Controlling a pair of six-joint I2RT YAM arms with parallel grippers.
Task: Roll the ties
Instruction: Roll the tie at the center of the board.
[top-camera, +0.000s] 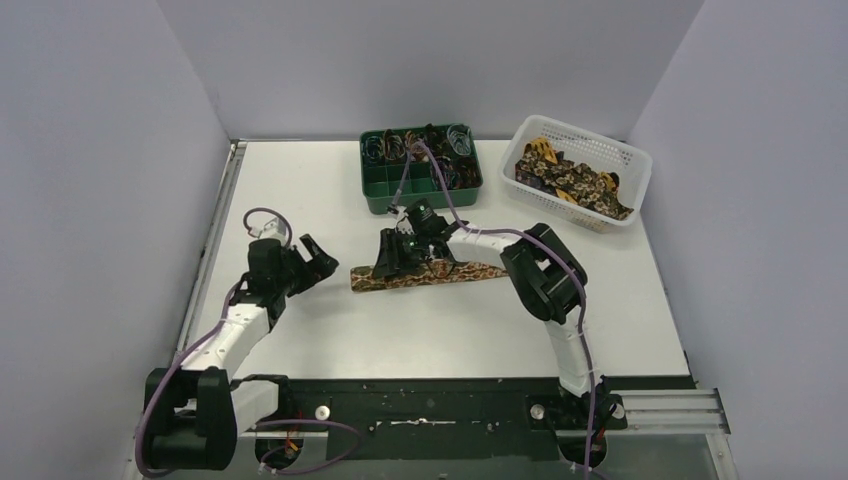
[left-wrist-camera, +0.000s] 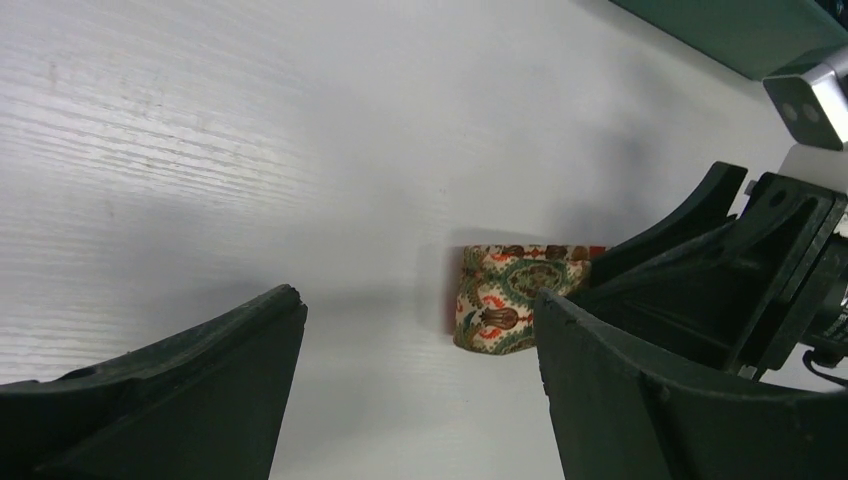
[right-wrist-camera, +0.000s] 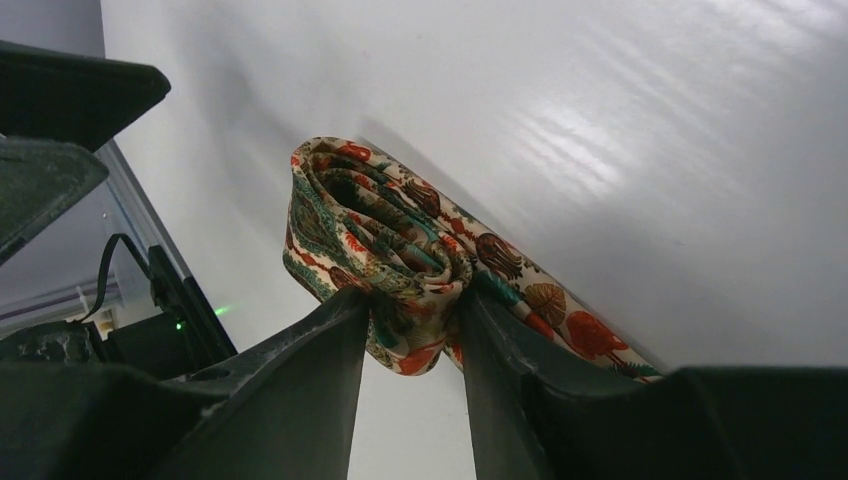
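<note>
A floral-print tie (top-camera: 440, 273) lies as a strip across the middle of the table, its left end folded into a loose coil (right-wrist-camera: 375, 235). My right gripper (top-camera: 392, 262) is opening around that coiled end, the fabric between the two fingers (right-wrist-camera: 330, 350). The coil's end also shows in the left wrist view (left-wrist-camera: 500, 300). My left gripper (top-camera: 318, 262) is open and empty just left of the tie's end, not touching it. More ties (top-camera: 570, 178) lie piled in the white basket (top-camera: 630, 165).
A green compartment box (top-camera: 385, 190) with thin coloured loops stands at the back centre, right behind the right gripper. The white basket stands at the back right. Grey walls enclose the table on three sides.
</note>
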